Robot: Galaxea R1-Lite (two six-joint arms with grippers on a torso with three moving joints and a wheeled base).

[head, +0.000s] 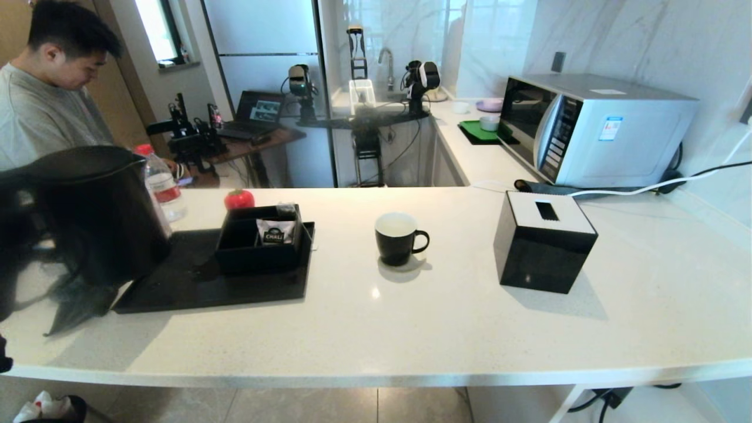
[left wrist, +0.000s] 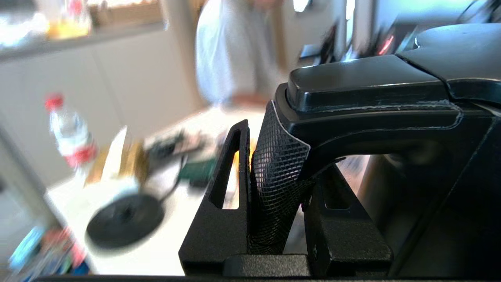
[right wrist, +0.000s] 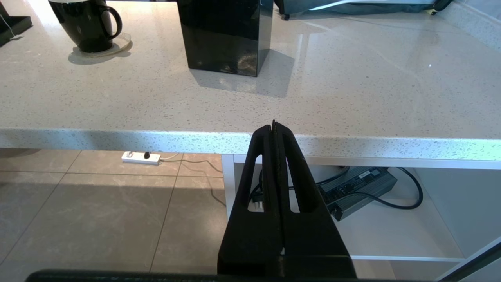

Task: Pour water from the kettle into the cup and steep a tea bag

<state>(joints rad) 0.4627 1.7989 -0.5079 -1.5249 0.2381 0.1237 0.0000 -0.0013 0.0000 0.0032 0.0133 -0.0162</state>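
Left claw [left wrist: 274, 188] clamped on kettle [head: 88, 217] handle; right claw [right wrist: 274, 129] fully closed, empty.

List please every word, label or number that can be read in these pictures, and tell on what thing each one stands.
"CHALI": on the white square sachet standing in the black organizer box on the black tray.
Microwave door sticker: blue and red print, too small to read.
Microwave control panel: button markings, too small to read.
Water bottle red label: blurred, not readable.
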